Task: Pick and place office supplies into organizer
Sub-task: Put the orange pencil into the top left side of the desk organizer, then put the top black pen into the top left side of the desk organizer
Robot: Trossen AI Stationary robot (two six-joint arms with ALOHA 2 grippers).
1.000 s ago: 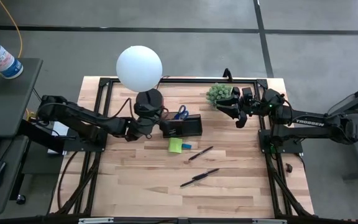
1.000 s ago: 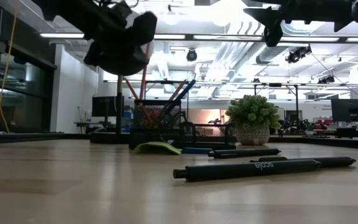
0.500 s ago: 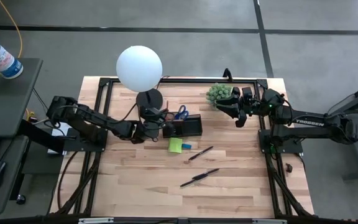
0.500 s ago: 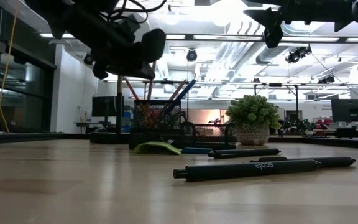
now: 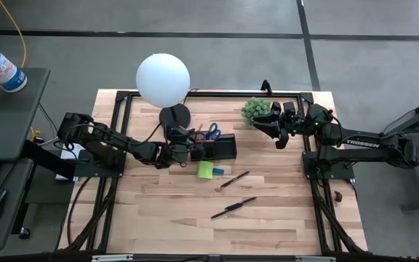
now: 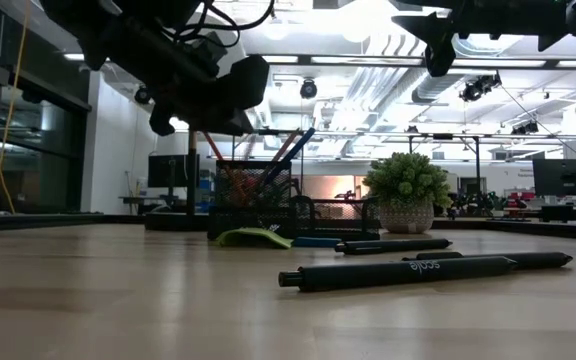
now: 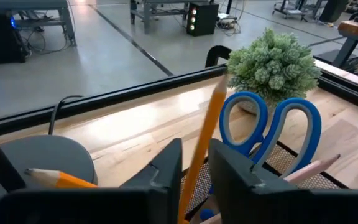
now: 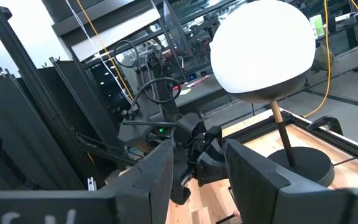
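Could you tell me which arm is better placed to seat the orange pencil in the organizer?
Left. Its claw is at the organizer with the pencil between its fingers; the right claw hangs by the plant.

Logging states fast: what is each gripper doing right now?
Left gripper: over the organizer, fingers opening around an orange pencil.
Right gripper: raised beside the potted plant, fingers open, holding nothing.

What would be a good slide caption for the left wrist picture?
Left end effector opening around an orange pencil above the organizer, beside blue-handled scissors, potted plant behind.
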